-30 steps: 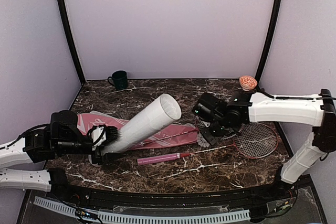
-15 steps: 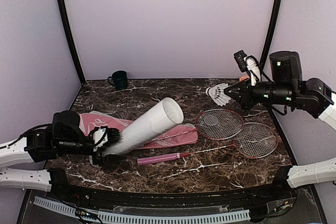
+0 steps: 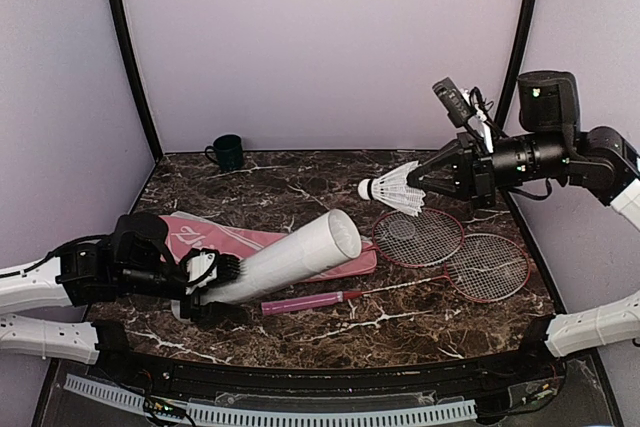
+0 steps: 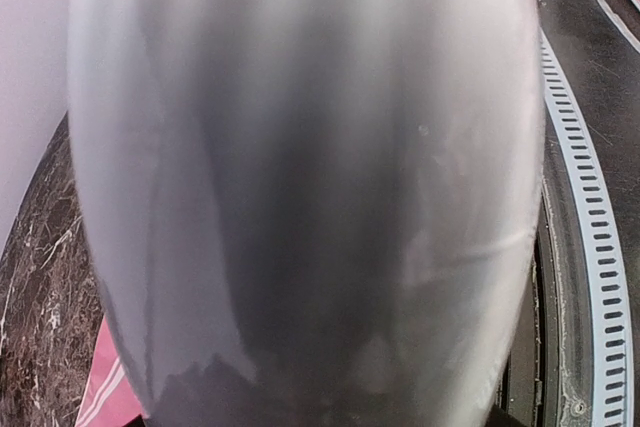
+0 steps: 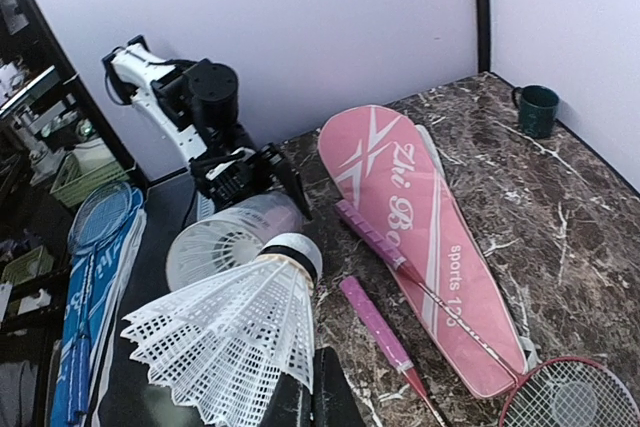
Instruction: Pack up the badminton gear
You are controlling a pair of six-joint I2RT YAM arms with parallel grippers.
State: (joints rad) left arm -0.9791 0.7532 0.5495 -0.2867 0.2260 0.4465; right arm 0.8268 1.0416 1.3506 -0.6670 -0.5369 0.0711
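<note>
Shuttlecock [image 3: 390, 190], pinched in the right gripper [image 3: 422, 184], seems mid-loading; next it needs lining up with the mouth of the tube [image 3: 290, 252] clamped by the left gripper [image 3: 210, 275].

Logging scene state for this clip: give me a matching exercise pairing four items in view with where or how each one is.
Things
1. white feather shuttlecock
2. long white tube
3. dark green mug
4. pink racket-shaped bag with white lettering

States
A. upright near the far left corner
B. gripped at one end by the left gripper, tilted
C. lying flat on the marble table
D. held in the air by the right gripper

Pairs: 1-D, 2-B, 3-A, 4-C
</note>
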